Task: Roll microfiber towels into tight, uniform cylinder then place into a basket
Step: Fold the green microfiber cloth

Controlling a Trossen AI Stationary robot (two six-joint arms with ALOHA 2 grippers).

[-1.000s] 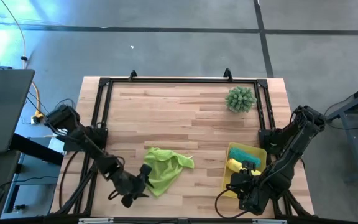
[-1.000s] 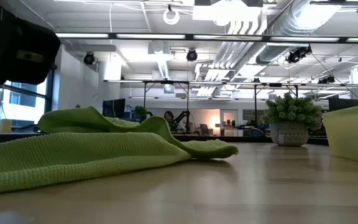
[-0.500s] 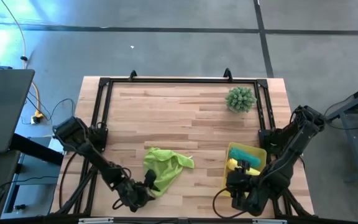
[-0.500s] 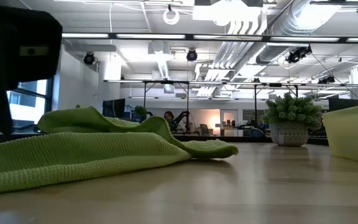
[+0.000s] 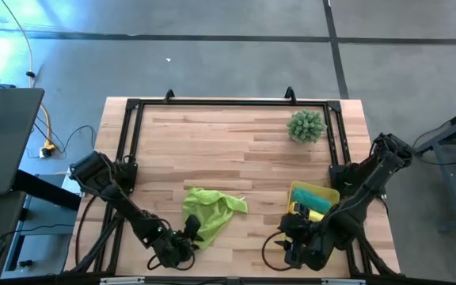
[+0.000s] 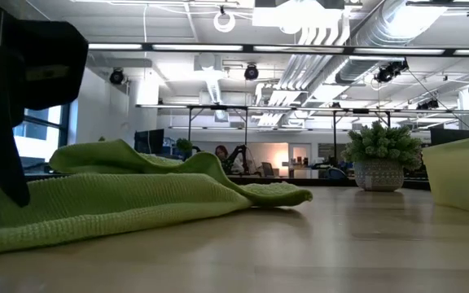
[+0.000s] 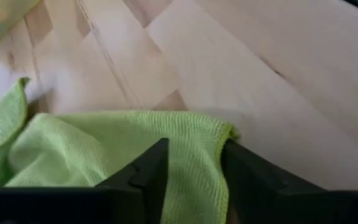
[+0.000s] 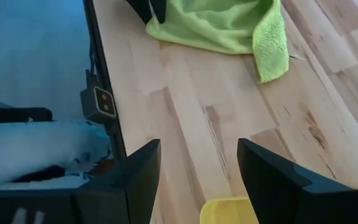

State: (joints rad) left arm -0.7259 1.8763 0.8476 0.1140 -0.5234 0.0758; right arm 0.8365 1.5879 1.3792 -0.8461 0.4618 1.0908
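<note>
1. High view: lime green towel (image 5: 210, 210) lies crumpled on the bench (image 5: 228, 150), near the front edge, left of centre.
2. Left claw (image 5: 190, 236) sits low at the towel's front corner. Left wrist view: its two fingers (image 7: 151, 171) straddle the towel's hemmed edge w/ cloth between them, jaws apart; can't tell if they're pinching the fabric yet.
3. Low view: towel (image 6: 120, 195) sprawls across the bench w/ a raised fold at its back; a dark part of the left arm hangs over its near end at the picture's left.
4. Basket (image 5: 329, 192), translucent yellow, at the bench's right front; teal towel (image 5: 317, 198) and yellow towel (image 5: 295, 208) lie inside it, partly hidden by the right arm.
5. Right claw (image 5: 291, 241) hovers over the bench front, just beside the basket's front-left corner. Right wrist view: fingers (image 8: 138, 165) spread wide, nothing between them; a basket corner (image 8: 229, 211) shows below, green towel (image 8: 219, 22) farther off.
6. Spiky green plant (image 5: 305, 126) stands at the back right, well apart from the towels.
</note>
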